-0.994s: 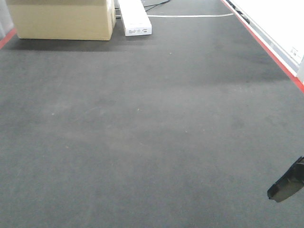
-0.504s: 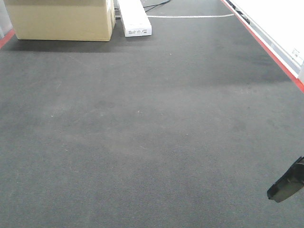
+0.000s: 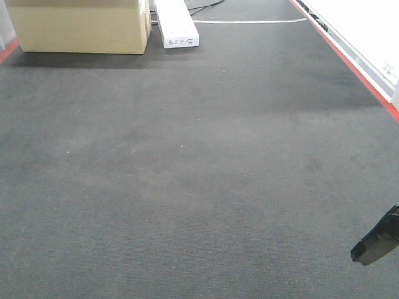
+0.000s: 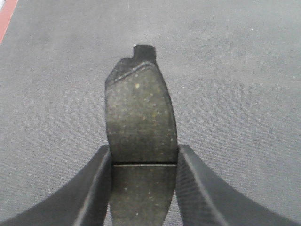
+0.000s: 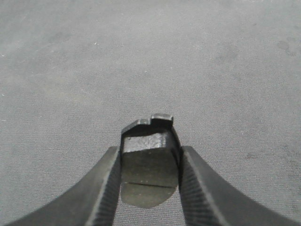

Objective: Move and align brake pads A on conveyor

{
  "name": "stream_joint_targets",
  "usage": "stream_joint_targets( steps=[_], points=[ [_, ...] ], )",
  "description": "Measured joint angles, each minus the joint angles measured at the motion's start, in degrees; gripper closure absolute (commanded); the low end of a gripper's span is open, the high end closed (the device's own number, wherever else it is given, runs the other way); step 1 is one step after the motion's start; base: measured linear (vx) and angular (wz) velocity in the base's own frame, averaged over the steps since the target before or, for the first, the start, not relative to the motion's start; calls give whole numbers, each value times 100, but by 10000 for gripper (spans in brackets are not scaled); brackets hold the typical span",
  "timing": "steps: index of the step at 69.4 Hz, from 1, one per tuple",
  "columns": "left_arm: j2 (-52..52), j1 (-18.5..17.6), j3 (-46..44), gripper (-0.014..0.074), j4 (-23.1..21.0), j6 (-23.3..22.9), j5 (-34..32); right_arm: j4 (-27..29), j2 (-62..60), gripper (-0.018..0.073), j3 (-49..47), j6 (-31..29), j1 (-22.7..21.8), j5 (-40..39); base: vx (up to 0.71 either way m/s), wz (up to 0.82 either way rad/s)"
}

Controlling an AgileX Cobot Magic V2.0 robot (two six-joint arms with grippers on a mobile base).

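Note:
In the left wrist view, my left gripper is shut on a dark grey brake pad. Its fingers press both long sides at the thin groove, and the notched end points away over the conveyor. In the right wrist view, my right gripper is shut on a second brake pad, tilted steeply above the belt. In the front view only a dark tip shows at the lower right edge of the conveyor. No pad lies on the belt there.
A cardboard box and a white oblong box stand at the far end of the belt. Red stripes run along the right edge and the far left edge. A white panel borders the right side.

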Motion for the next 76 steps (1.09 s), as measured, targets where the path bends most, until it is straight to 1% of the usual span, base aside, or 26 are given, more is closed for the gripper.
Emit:
stream_joint_targets(
  steps=[43,56,76],
  points=[
    [0,0,0,602,0,0,0,0,0,571,0,-5,0,-5,0,0],
    [0,0,0,602,0,0,0,0,15,570,0,-5,0,-262,0,0],
    [0,0,0,602,0,0,0,0,977,567,0,-5,0,-36,0,0]
  ],
)
